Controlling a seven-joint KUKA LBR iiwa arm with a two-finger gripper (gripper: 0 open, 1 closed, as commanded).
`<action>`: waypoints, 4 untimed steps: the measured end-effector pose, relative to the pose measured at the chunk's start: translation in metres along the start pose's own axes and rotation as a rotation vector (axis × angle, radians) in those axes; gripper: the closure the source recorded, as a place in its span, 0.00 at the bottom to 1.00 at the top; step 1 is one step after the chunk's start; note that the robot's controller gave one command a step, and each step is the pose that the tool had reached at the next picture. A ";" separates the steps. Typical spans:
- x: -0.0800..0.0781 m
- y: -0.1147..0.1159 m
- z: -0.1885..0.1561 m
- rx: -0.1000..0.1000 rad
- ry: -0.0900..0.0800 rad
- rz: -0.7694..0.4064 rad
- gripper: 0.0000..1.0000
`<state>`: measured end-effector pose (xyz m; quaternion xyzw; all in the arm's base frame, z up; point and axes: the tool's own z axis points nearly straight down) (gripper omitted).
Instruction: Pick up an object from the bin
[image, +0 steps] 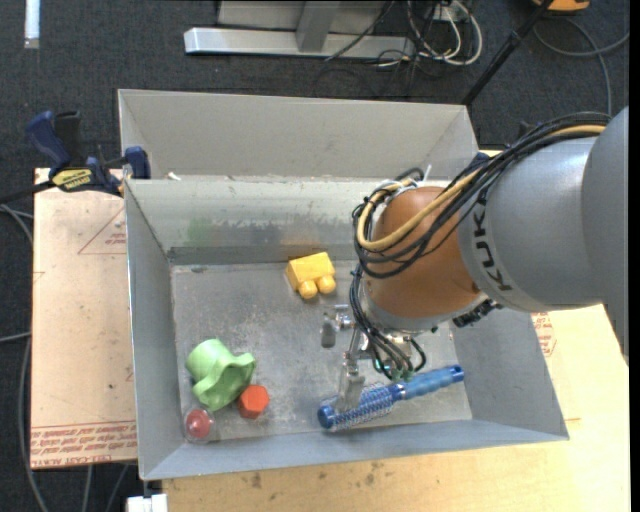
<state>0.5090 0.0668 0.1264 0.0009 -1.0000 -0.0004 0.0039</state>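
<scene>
Nearest the lens is the grey arm link (560, 230), coming in from view-R w/ "KUKA" lettering on its side. It ends in the orange wrist cover (420, 255), which has yellow and black cables (375, 225) looped round it.

Below the cover, the end effector (350, 392) hangs low over the front-R part of the bin (150, 330). Its metal tip is right at the bristle end of a blue brush (392, 397). Can't tell whether the end effector is apart or together, or whether it's actually touching the brush; nothing is seen clamped in it.

The blue brush lies flat on the bin floor near the front wall. Its bristle head is toward view-L and its handle angles up toward view-R, partly under the wrist hardware.

Other objs in the bin:
- yellow block (310, 273): toward the back wall, approx mid-bin, w/ two rounded knobs on its front side, well apart from the brush.
- green lump (218, 370): front-L area, irregular shape.
- orange cylinder (254, 401): small, just beside the green lump on its front-R side.
- pink ball (198, 424): small, in the front-L corner, near the green lump.
</scene>
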 end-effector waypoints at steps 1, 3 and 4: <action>0.025 -0.013 0.006 0.001 -0.005 -0.261 0.00; 0.026 -0.016 0.055 0.000 -0.007 -0.225 1.00; 0.007 -0.002 -0.075 0.001 -0.017 -0.251 1.00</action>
